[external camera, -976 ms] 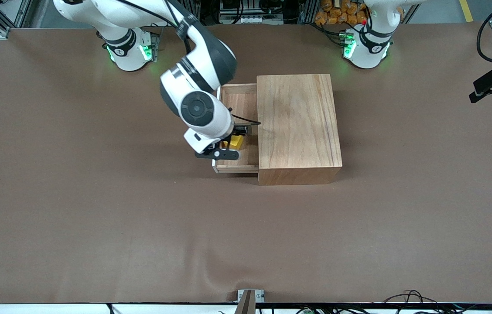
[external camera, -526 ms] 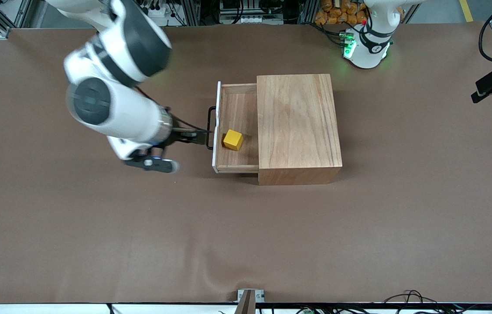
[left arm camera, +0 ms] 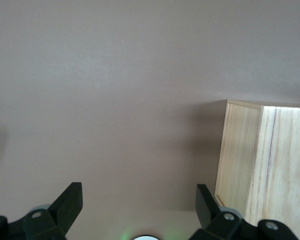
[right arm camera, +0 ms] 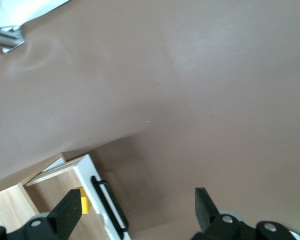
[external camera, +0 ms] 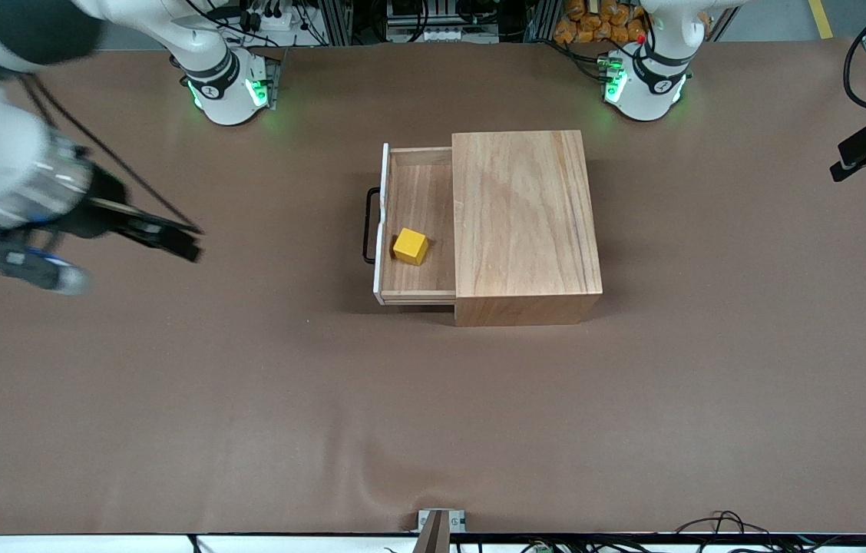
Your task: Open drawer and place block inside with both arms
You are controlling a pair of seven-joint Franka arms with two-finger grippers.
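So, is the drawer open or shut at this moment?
Open. The drawer is pulled out of the wooden box, its floor is exposed, and the yellow block sits inside it.

The block (external camera: pixel 410 246) was bright yellow. The drawer (external camera: pixel 419 223) was pale grained wood with a white front panel (external camera: pixel 381 223) and a black wire handle (external camera: pixel 368 226). The wooden box (external camera: pixel 525 223) was light tan, the table (external camera: pixel 249 399) plain brown.
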